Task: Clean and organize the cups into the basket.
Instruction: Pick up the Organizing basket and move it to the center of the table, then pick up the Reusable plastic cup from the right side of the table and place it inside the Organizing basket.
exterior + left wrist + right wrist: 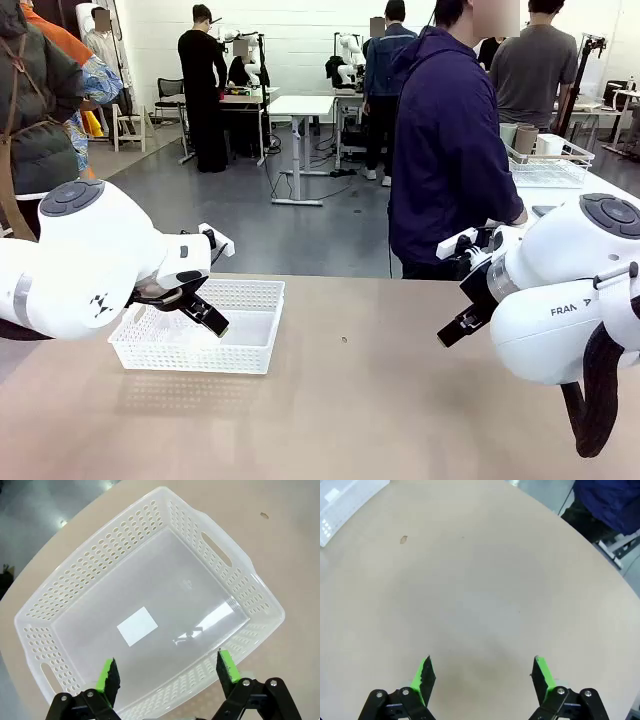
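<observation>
Both grippers spread wide with nothing held, and the white basket sits under my left one.

Nearest me, the left gripper [167,672] hangs with its green pads [109,677] apart above the near long wall of the basket [100,565], fingers angled down into it. A white rectangular label [137,626] lies on the basket's clear floor. The basket stands on the left part of the tan table [380,400], close to its far edge. My right gripper [482,672] is likewise open and gripping nothing, over bare tabletop well to the basket's right. A small dark speck [344,340] marks the table between them. Beyond the far edge stands a person [445,150] in a navy jacket. Behind that, a wire-framed basket [555,172] on another table holds what look like cups [527,140] — too small to be sure.
</observation>
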{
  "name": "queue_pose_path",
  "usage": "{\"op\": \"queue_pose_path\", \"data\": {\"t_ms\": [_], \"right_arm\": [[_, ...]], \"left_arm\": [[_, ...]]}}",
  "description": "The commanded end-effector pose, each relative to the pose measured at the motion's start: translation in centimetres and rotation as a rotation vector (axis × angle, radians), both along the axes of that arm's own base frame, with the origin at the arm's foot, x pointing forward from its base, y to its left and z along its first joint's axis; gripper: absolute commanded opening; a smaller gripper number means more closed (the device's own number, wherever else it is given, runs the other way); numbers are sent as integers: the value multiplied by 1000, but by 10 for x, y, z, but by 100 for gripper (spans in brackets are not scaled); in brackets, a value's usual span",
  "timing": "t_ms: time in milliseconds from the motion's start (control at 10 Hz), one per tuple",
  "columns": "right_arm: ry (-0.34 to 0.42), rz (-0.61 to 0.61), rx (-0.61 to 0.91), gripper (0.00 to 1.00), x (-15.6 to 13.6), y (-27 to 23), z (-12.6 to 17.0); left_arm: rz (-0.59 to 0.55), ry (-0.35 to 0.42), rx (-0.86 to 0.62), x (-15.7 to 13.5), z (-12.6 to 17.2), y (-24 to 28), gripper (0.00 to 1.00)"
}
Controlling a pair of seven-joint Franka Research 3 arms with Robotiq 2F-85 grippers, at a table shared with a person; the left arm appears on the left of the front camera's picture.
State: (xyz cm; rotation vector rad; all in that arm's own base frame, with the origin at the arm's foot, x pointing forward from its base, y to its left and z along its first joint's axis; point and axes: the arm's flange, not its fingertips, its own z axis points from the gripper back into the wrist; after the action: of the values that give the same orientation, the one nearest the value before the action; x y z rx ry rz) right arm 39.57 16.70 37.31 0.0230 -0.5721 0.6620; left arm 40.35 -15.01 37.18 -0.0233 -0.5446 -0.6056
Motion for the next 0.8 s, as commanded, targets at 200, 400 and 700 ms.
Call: {"op": "queue_pose_path", "data": {"t_ms": [200, 400, 700], "right_arm": [[0, 0, 0, 100, 0, 0, 0], [0, 0, 0, 100, 0, 0, 0], [0, 0, 0, 100, 0, 0, 0]], "left_arm": [[0, 0, 0, 0, 0, 0, 100], [0, 0, 0, 0, 0, 0, 100], [0, 0, 0, 0, 0, 0, 100]]}}
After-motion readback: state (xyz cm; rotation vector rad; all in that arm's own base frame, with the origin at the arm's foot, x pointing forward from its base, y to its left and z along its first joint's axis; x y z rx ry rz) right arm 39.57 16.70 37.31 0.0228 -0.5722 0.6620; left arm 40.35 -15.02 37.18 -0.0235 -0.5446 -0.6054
